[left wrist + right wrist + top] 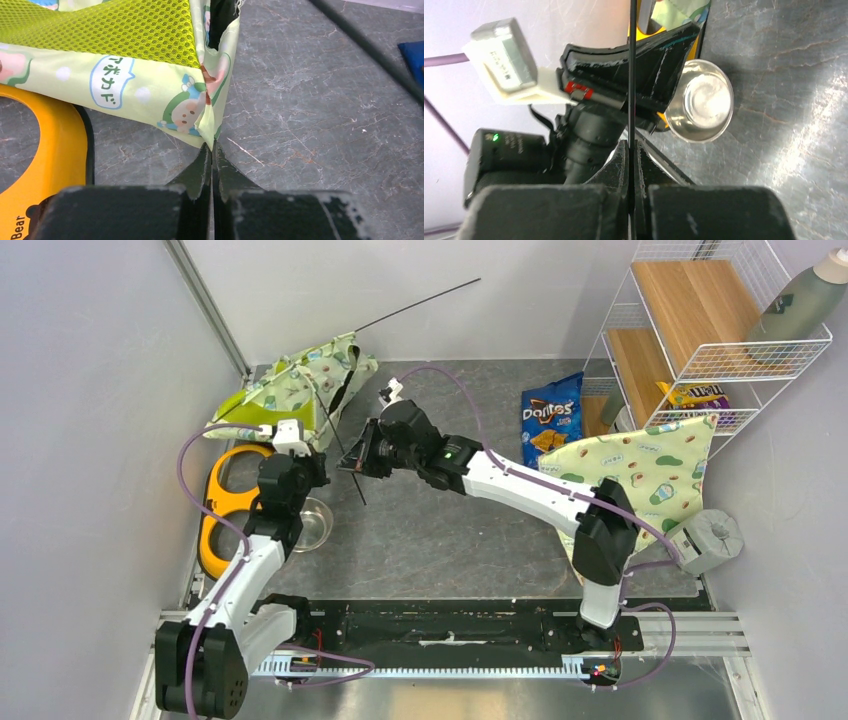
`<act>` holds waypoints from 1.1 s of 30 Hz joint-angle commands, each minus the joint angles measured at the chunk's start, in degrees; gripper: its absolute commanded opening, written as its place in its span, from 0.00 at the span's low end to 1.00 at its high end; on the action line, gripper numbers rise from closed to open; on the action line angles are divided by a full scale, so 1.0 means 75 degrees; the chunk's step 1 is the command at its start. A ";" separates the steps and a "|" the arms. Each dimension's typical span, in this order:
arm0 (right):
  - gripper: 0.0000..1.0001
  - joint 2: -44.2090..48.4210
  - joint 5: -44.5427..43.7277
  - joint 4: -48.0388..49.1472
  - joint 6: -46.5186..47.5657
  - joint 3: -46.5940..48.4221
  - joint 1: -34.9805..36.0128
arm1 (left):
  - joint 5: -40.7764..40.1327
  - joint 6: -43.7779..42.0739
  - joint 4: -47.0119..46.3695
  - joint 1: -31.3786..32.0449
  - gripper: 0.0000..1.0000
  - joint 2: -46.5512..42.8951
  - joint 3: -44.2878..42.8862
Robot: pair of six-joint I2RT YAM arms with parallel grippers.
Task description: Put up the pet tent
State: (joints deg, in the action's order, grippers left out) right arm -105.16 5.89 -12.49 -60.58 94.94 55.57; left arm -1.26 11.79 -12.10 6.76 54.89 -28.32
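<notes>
Back left: tent (300, 390) is lying collapsed beside the yellow feeder (225, 500). Left gripper (212, 150) is pressing its fingers together at the tent's near corner, likely anchoring it; we cannot tell whether fabric is nipped. Right gripper (630, 147) is clamping the pole (632, 75), which is slanting up through the tent, probably for threading.

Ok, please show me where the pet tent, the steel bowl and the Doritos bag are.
pet tent (305, 375), top external view, on its printed fabric panel.
steel bowl (701, 102), right wrist view, on its shiny inner bottom.
Doritos bag (552, 420), top external view, on the blue front.
</notes>
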 commanded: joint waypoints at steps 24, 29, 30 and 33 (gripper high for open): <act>0.00 -0.1646 -0.2565 0.3369 0.0124 0.0689 -0.0331 | 0.2192 -0.0351 0.1987 0.0012 0.02 -0.0992 -0.0997; 0.00 -0.1362 -0.2438 0.2962 0.0133 0.0618 -0.0343 | 0.2354 -0.0346 0.2653 0.0012 0.02 -0.0837 -0.1619; 0.00 -0.1244 -0.2414 0.2754 0.0135 0.0602 -0.0343 | 0.2416 -0.0331 0.2797 0.0013 0.02 -0.0865 -0.1757; 0.00 -0.0833 -0.2552 0.1994 0.0139 0.0504 -0.0343 | 0.2686 -0.0279 0.3152 0.0033 0.02 -0.1075 -0.2088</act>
State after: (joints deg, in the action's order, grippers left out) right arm -115.04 -6.11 7.92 -60.64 97.58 55.64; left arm 8.05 7.77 5.61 5.87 49.56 -39.18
